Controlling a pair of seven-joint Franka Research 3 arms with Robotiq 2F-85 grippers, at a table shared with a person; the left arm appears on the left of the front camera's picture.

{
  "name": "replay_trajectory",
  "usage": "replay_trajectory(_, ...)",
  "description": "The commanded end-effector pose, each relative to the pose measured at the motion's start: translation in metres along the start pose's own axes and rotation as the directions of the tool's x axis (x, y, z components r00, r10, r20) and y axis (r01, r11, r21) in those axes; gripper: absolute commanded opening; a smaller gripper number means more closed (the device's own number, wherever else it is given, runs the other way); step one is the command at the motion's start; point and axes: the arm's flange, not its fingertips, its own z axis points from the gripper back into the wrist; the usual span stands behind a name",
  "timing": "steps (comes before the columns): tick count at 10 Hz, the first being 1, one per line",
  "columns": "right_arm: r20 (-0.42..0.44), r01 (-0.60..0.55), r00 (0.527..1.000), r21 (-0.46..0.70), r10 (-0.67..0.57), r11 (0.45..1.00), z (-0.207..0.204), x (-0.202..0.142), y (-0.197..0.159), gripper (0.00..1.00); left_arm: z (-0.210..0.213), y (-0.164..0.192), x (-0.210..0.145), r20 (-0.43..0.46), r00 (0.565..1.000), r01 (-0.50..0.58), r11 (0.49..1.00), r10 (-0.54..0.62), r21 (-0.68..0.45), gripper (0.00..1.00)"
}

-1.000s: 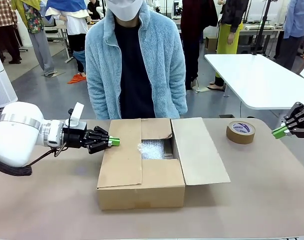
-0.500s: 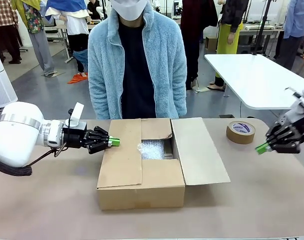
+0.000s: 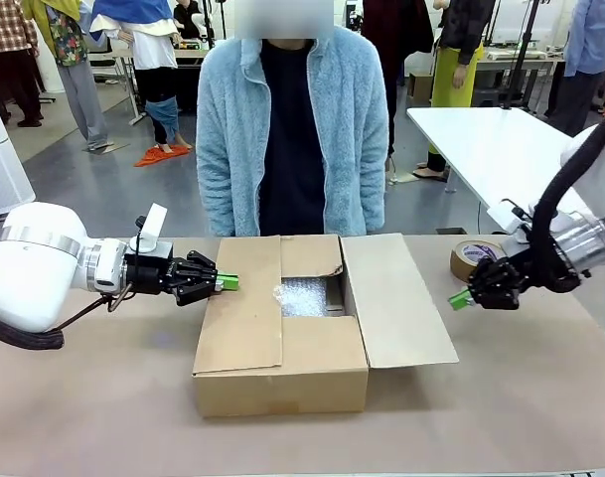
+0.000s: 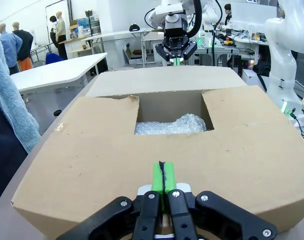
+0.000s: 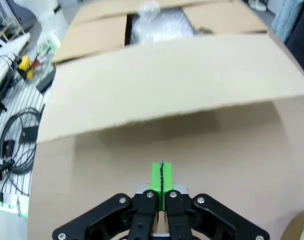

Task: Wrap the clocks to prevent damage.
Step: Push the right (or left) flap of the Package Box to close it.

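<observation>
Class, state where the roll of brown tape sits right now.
Front view: the tape roll lies on the table's right side, just behind the right gripper and right of the cardboard box.

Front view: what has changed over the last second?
The right end effector, shut and empty, moved in from the table's right edge toward the cardboard box and now partly covers the tape roll. The person shifted slightly toward picture right. The left end effector stayed shut by the left flap; the box, bubble wrap and tape roll kept their places.
</observation>
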Motion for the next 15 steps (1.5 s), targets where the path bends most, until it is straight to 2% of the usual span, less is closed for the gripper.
replay_trajectory(1,0.152,-0.018,0.988,0.036,0.012,0.999,-0.004,-0.013,-0.018,0.01,-0.001,-0.001,-0.005,-0.009,1.000,0.001,1.000,-0.001,0.003,0.00)
replay_trajectory(3,0.162,-0.024,0.987,0.055,0.015,0.998,-0.006,-0.019,-0.019,0.01,-0.001,-0.001,-0.005,-0.009,1.000,0.001,1.000,-0.001,0.003,0.00)
replay_trajectory(4,0.119,-0.004,0.993,0.032,0.001,0.999,-0.008,-0.006,-0.010,0.01,-0.001,-0.001,-0.005,-0.009,1.000,0.001,1.000,-0.001,0.003,0.00)
replay_trajectory(7,0.119,-0.004,0.993,0.032,0.001,0.999,-0.008,-0.006,-0.010,0.01,-0.001,-0.001,-0.005,-0.009,1.000,0.001,1.000,-0.001,0.003,0.00)
replay_trajectory(9,0.136,-0.046,0.990,0.055,0.038,0.997,-0.018,-0.016,-0.013,0.01,-0.001,-0.001,-0.005,-0.009,1.000,0.001,1.000,-0.001,0.003,0.00)
replay_trajectory(13,0.238,-0.090,0.968,0.060,0.073,0.994,-0.038,-0.025,-0.013,0.01,-0.001,-0.001,-0.005,-0.009,1.000,0.001,1.000,-0.001,0.003,0.00)
replay_trajectory(15,0.309,-0.097,0.949,0.102,0.061,0.990,-0.050,-0.022,-0.010,0.01,-0.001,-0.001,-0.005,-0.009,1.000,0.001,1.000,-0.001,0.003,0.00)
